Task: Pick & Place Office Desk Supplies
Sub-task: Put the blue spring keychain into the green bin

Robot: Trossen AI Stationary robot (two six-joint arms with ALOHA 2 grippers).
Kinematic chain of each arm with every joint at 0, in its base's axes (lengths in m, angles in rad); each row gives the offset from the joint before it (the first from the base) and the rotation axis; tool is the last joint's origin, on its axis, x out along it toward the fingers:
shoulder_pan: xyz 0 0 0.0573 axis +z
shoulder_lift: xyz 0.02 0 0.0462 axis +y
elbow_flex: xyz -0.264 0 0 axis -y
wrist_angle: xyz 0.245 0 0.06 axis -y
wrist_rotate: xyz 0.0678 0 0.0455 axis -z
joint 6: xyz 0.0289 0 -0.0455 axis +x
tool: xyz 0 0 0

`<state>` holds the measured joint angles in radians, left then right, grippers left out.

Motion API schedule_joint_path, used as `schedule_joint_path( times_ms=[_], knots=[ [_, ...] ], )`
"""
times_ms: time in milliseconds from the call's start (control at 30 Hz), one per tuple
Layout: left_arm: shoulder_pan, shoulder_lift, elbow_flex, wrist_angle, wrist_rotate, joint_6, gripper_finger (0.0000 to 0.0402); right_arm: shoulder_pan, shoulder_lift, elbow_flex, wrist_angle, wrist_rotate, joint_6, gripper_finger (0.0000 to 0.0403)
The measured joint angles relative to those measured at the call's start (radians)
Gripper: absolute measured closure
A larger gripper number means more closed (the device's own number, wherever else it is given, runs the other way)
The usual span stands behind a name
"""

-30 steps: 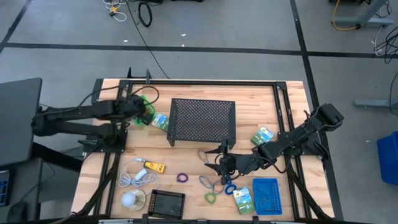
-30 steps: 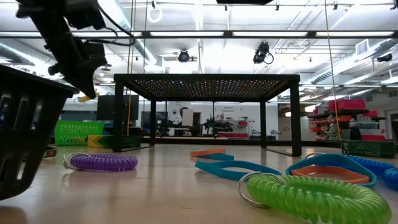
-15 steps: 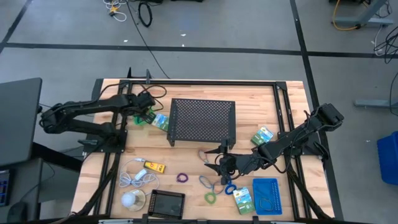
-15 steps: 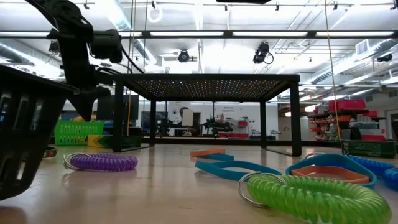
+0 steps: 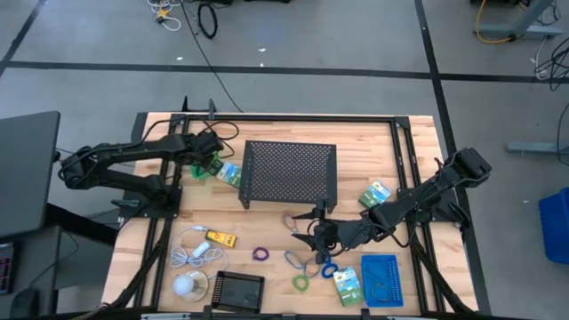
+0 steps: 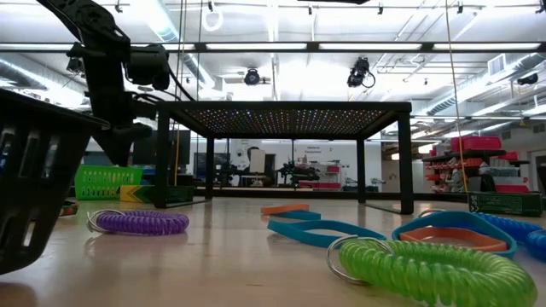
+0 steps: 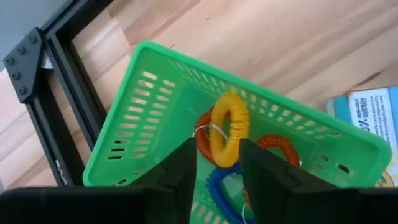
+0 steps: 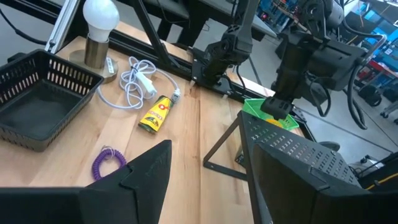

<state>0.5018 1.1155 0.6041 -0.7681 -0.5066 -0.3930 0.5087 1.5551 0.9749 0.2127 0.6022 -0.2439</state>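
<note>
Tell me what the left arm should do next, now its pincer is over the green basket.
Probably lift straight up and away. The left pincer stands open above the green basket, and the yellow loop already lies inside on the orange and blue ones, so nothing remains to hold. The right pincer waits open near the loose loops.

White cable [image 5: 197,248] beside bulb [image 5: 187,284] — black mesh stand [image 5: 290,172] mid-table.

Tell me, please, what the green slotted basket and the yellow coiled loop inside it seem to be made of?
The green slotted basket looks like moulded plastic, slightly glossy, with even slots in its walls. The yellow coiled loop seems a smooth, shiny plastic spiral cord, probably flexible; its exact material cannot be told.
</note>
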Motion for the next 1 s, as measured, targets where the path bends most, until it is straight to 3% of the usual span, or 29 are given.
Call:
schedule_joint_path(
  times_ms=[200,567,767,1000],
  knots=[
    [-0.026,-0.039,0.0,0.032,-0.093,0.009,0.0229,0.0,0.0,0.0,0.0,0.0,0.002,0.017],
    [-0.192,-0.254,0.0,0.274,-0.08,0.189,0.0212,-0.003,0.0,0.0,0.015,0.0,0.003,0.017],
    [-0.315,-0.37,0.0,0.454,0.123,0.301,0.0213,-0.02,0.0,0.0,0.025,-0.001,0.039,0.017],
    [-0.438,-0.421,0.0,0.533,0.369,0.361,0.0214,-0.054,0.003,0.0,-0.008,-0.035,0.114,0.017]
  ],
)
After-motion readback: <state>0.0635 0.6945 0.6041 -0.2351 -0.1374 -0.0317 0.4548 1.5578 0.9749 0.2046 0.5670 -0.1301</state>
